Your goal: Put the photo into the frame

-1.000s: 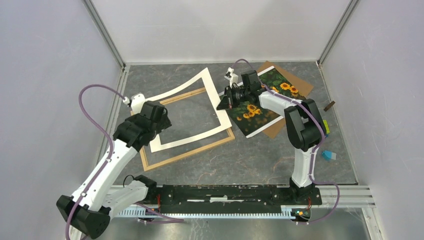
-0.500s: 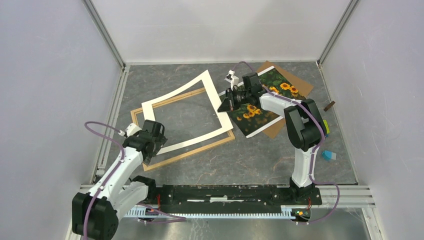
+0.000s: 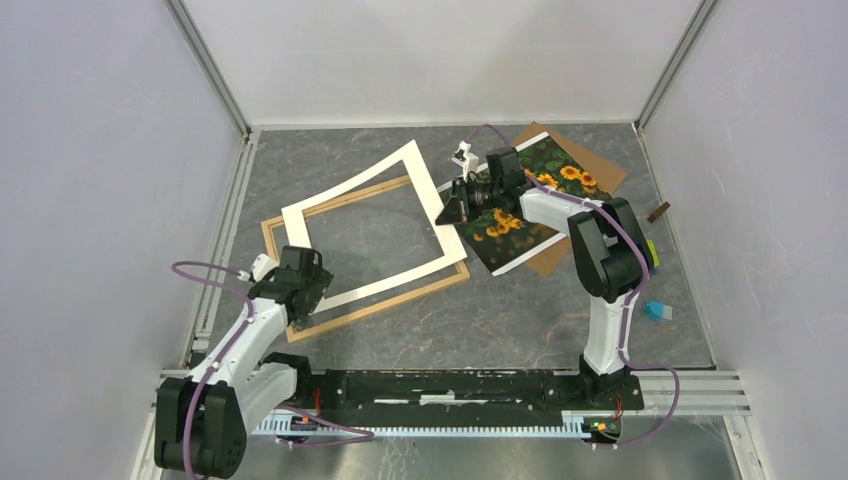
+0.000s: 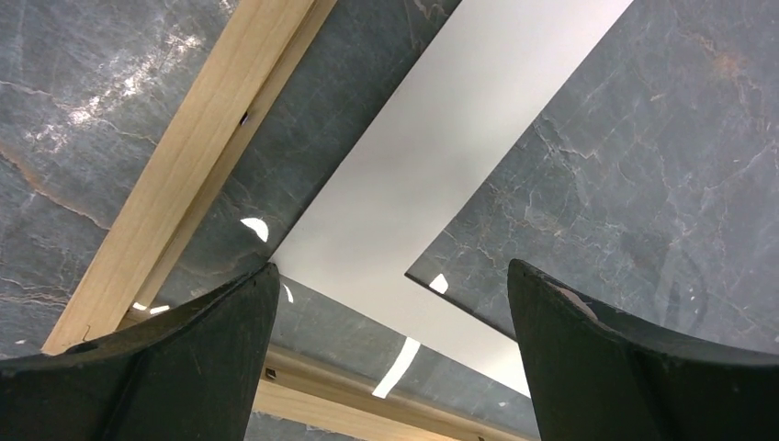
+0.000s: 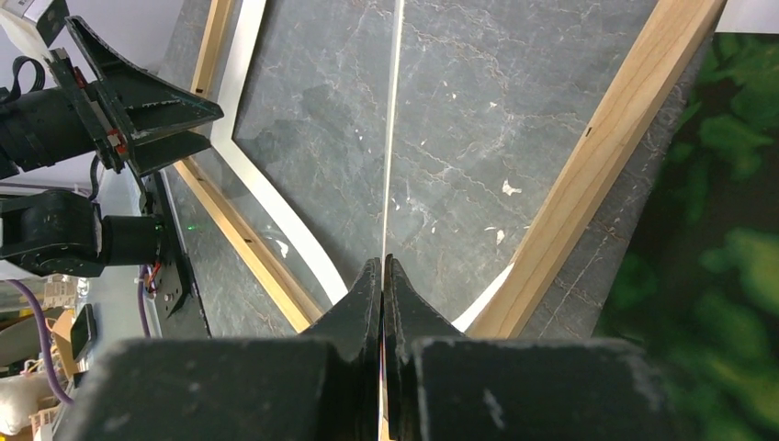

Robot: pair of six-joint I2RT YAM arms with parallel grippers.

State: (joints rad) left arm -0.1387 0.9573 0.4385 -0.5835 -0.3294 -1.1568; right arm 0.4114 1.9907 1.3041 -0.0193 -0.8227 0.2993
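At 8 o'clock on the table [image 3: 520,310], our left claw [image 4: 390,276] stood wide open above the frame [image 4: 193,156]; our right claw [image 5: 383,271] pinched the white mat [image 4: 441,165], photo [image 3: 505,245] at 2 o'clock.

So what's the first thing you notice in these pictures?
The bright sunflower photo at the far right, lying on a brown board, jumps out first. Next is the big white mat lying crooked over the wooden frame in the middle, with the right gripper pinching its right edge. The left gripper hovers open over the near left corner.
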